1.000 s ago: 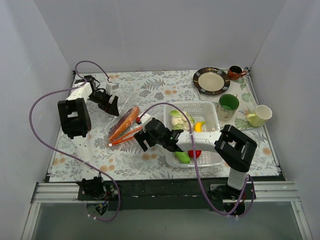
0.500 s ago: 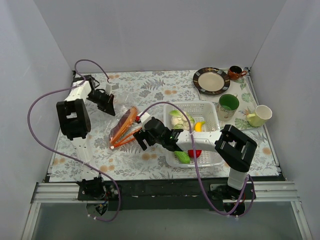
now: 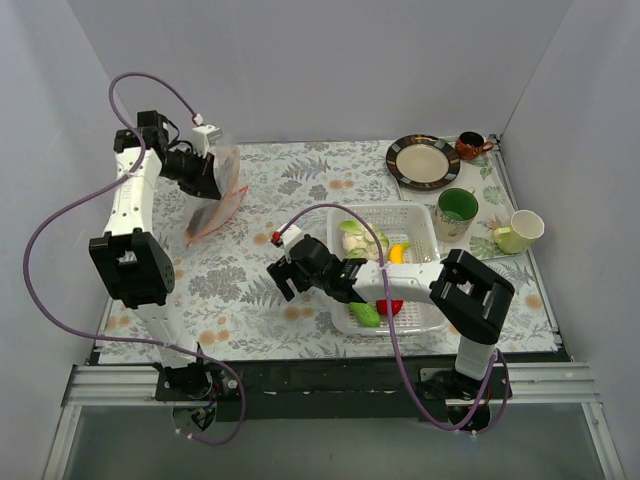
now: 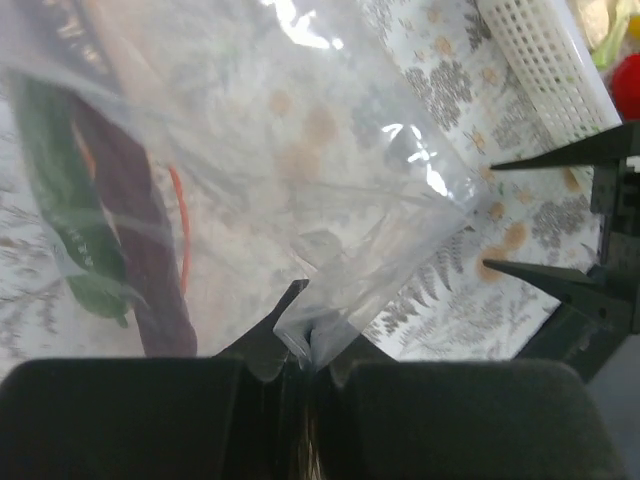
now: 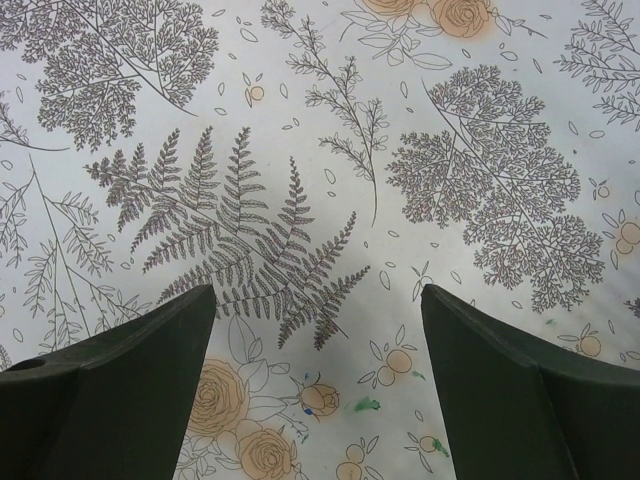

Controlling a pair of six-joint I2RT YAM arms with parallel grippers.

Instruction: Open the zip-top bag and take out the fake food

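My left gripper point(image 3: 210, 178) is raised above the table's far left and shut on a corner of the clear zip-top bag point(image 3: 217, 192), which hangs down from it. The left wrist view shows the plastic corner point(image 4: 318, 318) pinched between the jaws. A dark green chili point(image 4: 68, 240) and a dark piece point(image 4: 140, 265) of fake food lie inside the bag. Lower down, my right gripper point(image 3: 279, 281) hovers open over the bare tablecloth point(image 5: 330, 150), holding nothing. More fake food lies in the white tray point(image 3: 425, 232): cabbage point(image 3: 358, 238), a yellow piece point(image 3: 398, 252), a red pepper point(image 3: 390, 307) and a cucumber point(image 3: 364, 315).
A brown-rimmed plate point(image 3: 423, 161) and a small brown cup point(image 3: 469, 146) stand at the back right. A green cup point(image 3: 456, 212) and a pale yellow-green cup point(image 3: 520, 231) stand right of the tray. Grey walls close in the table on three sides.
My left gripper closed on the bag's corner and lifted it up and back to the far left, off the table. The right gripper stayed open in nearly the same place.
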